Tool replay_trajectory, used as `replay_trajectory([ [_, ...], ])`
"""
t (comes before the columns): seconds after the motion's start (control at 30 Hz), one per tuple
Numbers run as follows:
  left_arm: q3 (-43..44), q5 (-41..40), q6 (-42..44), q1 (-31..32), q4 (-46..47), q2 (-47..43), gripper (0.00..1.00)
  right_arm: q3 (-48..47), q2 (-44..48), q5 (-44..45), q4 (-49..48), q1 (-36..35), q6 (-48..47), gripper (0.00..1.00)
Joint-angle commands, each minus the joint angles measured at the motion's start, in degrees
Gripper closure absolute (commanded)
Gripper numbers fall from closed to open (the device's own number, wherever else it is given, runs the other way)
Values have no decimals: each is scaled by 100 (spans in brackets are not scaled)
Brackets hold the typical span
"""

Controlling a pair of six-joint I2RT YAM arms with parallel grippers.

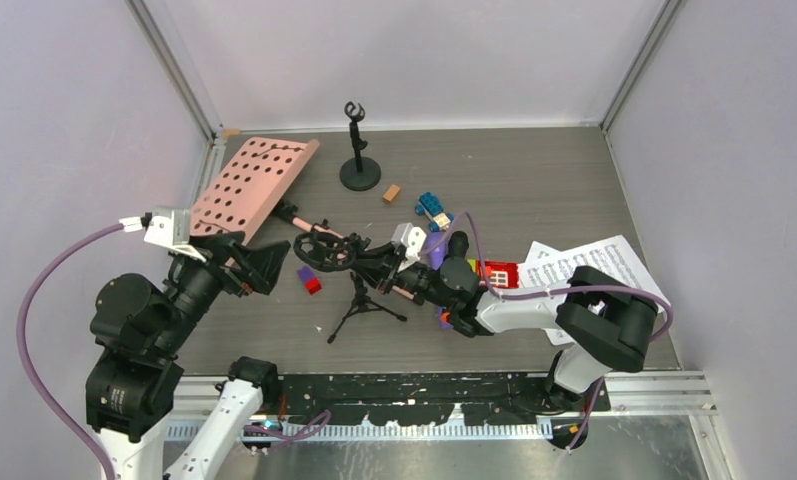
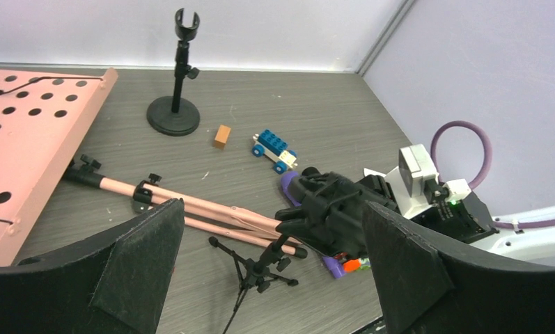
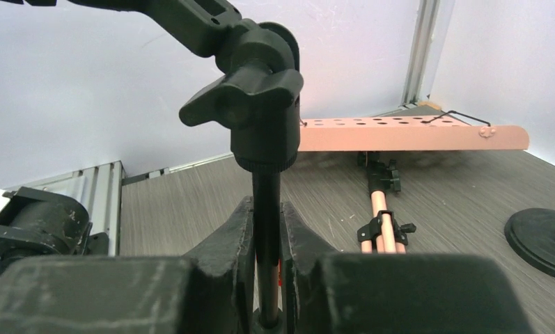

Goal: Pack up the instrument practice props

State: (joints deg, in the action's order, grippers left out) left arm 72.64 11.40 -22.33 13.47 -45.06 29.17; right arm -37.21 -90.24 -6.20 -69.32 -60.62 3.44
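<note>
My right gripper (image 3: 266, 217) is shut on the thin pole of a black tripod mic support (image 1: 360, 300), whose legs (image 2: 260, 273) rest on the table. My left gripper (image 2: 271, 278) is open and empty, just left of that support (image 1: 252, 262). The pink perforated sheet-music holder (image 1: 249, 185) lies at the back left, its pink tripod legs (image 2: 191, 209) stretched toward the centre. A second black mic support (image 1: 358, 150) with a round base stands at the back. White note sheets (image 1: 599, 262) lie at the right. A purple microphone part (image 2: 288, 186) and an orange tip (image 2: 355, 264) show under the right gripper.
A blue toy car (image 1: 434, 208) and a brown brick (image 1: 391, 193) lie behind the right gripper. Small red (image 1: 314, 287) and purple (image 1: 305, 272) bricks lie by the tripod. A red piece (image 1: 501, 272) sits under the right arm. Walls close three sides.
</note>
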Motion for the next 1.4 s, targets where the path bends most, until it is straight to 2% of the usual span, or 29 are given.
replay_trajectory([
  [0.0,-15,-639,16,-11,-133,-114,0,-347,132,-127,-161,-38,85,99],
  [0.13,66,-1578,16,-12,-441,-177,0,-697,604,-258,608,-38,-54,99],
  [0.2,65,-1812,41,-11,-551,-201,0,-861,920,0,943,-43,-82,99],
  [0.3,-20,-1852,70,-9,-581,-200,0,-1289,1371,1165,1706,-30,-123,99],
  [0.37,-121,-1833,51,-4,-591,-178,0,-1669,1534,1627,2252,36,-277,99],
  [0.5,-438,-1678,-83,-12,-484,-166,0,-2280,1614,1949,2973,492,-486,99],
  [0.6,-623,-1459,-131,-12,-364,-108,0,-2641,1497,1917,3261,1209,-212,99],
  [0.73,-657,-1300,-93,-12,-363,-13,0,-3082,990,1532,3277,2373,173,99],
  [0.9,-850,-1206,19,-11,-261,-59,0,-4045,-22,1271,3328,3133,270,99],
  [1.0,-965,-1166,65,-11,-209,-55,0,-4666,-703,1363,3275,3377,282,99],
  [1.2,-1103,-1096,141,-12,-152,-6,0,-5708,-2202,1292,2868,3541,-307,99],
  [1.37,-1138,-1267,299,-11,-150,59,0,-6509,-3165,321,2639,3727,-499,99],
])
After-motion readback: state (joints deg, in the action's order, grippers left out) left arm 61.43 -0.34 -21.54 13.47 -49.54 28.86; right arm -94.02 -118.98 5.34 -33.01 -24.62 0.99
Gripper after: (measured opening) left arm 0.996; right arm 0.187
